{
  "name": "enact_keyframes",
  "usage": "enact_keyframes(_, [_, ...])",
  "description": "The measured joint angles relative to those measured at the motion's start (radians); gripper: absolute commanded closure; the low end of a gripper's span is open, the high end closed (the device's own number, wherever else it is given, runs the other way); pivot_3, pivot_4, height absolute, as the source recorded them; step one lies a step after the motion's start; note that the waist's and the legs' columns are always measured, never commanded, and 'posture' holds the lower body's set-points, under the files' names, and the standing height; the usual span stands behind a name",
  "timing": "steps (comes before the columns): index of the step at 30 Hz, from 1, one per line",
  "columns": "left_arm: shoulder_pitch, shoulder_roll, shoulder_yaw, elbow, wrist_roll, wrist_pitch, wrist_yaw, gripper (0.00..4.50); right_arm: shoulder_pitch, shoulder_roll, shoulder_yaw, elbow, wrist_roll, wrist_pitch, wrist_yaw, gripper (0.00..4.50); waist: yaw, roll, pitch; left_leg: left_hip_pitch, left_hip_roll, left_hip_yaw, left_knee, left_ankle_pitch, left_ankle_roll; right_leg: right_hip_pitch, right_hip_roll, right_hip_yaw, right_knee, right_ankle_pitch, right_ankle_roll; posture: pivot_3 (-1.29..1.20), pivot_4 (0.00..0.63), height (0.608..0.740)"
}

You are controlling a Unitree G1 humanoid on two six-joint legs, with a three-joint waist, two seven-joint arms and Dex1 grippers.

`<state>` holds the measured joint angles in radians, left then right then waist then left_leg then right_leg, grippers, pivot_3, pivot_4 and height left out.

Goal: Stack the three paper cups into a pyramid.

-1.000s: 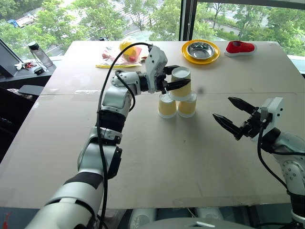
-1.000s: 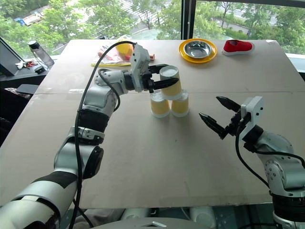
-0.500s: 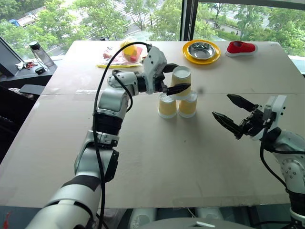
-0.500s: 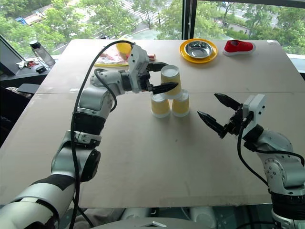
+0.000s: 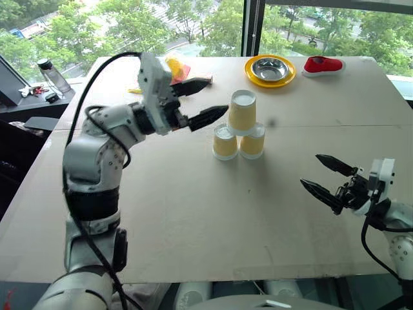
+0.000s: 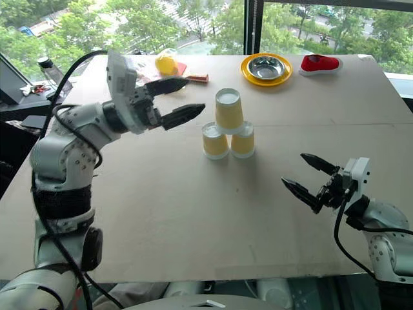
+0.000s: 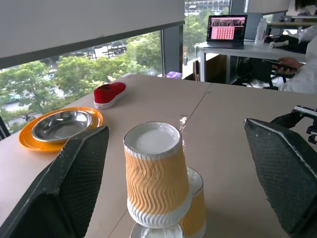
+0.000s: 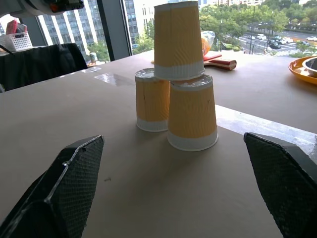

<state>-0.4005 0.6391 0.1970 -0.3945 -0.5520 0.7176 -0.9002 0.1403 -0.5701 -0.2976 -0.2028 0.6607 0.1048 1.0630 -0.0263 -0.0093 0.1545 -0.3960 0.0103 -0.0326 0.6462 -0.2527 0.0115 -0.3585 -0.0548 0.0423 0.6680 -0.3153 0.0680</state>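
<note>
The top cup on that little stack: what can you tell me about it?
The top cup is a small tapered paper cup with yellow-orange wavy ribbed sides and white bands at both ends. It stands upside down and upright, its wide end resting across the white bases of the two lower cups, bridging them. Nothing else touches it; the left pincer is open beside it, clear of it.

Three upturned yellow-orange cups in pyramid

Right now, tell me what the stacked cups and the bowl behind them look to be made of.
Cups: likely paper, matte yellow-orange sleeves with wavy ribbing, plain white rims and bases. Bowl: looks like metal, probably polished steel, with shiny reflections inside; it sits in an orange rim with a smooth gloss, possibly plastic, though I cannot be sure.
</note>
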Motion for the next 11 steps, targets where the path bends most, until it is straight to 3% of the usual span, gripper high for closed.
enact_keyframes(5, [0.521,-0.005,0.027,-0.179,0.079,-0.032,0.103,0.05,0.081,-0.036,-0.051,0.14,-0.055,-0.107,0.106,0.0,0.014,-0.001,0.001,0.0,0.001,-0.002,0.002,-0.001,0.001,0.002,-0.001,0.0,0.0,0.0,-0.001,0.0,0.15,0.74])
enact_keyframes(11, [0.742,-0.05,-0.018,-0.189,0.178,-0.201,0.137,0.05,0.079,-0.046,-0.056,0.229,-0.085,-0.183,0.167,0.0,0.024,0.0,0.001,0.015,0.0,-0.002,-0.001,-0.001,0.001,0.019,-0.009,0.0,-0.007,-0.001,-0.008,0.0,0.15,0.74])
